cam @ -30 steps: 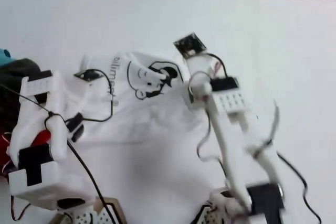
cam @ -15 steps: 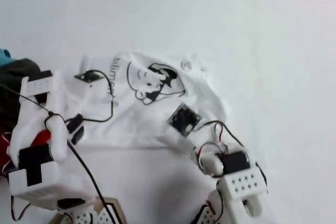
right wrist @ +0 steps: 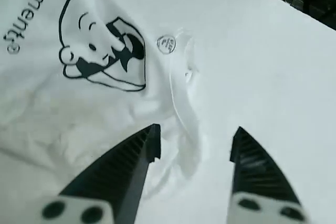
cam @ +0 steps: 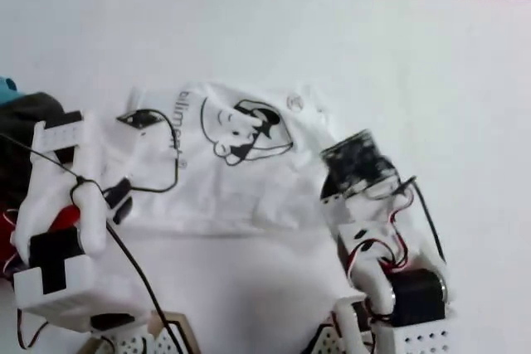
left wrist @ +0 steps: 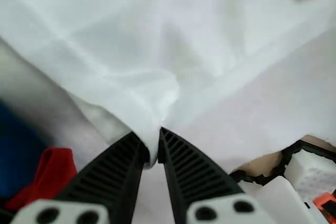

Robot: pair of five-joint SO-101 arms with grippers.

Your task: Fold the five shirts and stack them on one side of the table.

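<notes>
A white shirt (cam: 241, 172) with a black cartoon print lies spread on the white table, left of centre. My left gripper (cam: 123, 195) stays low at the shirt's left edge; in the left wrist view it (left wrist: 153, 148) is shut on a pinched fold of the white shirt (left wrist: 157, 51). My right gripper (cam: 344, 173) hovers over the shirt's right edge, near the front. The right wrist view has it (right wrist: 195, 142) open and holding nothing, above the shirt (right wrist: 79, 108) just beside the print (right wrist: 102, 51).
Dark and blue clothes (cam: 25, 105) are heaped at the table's left edge, and a red cloth (left wrist: 47, 171) lies beside my left gripper. Both arm bases (cam: 166, 333) stand at the front edge. Bare table (cam: 431, 64) stretches to the right and far side.
My right arm has pulled back from the shirt's far right part toward the front, and now stands over the shirt's right edge. The left arm has kept still.
</notes>
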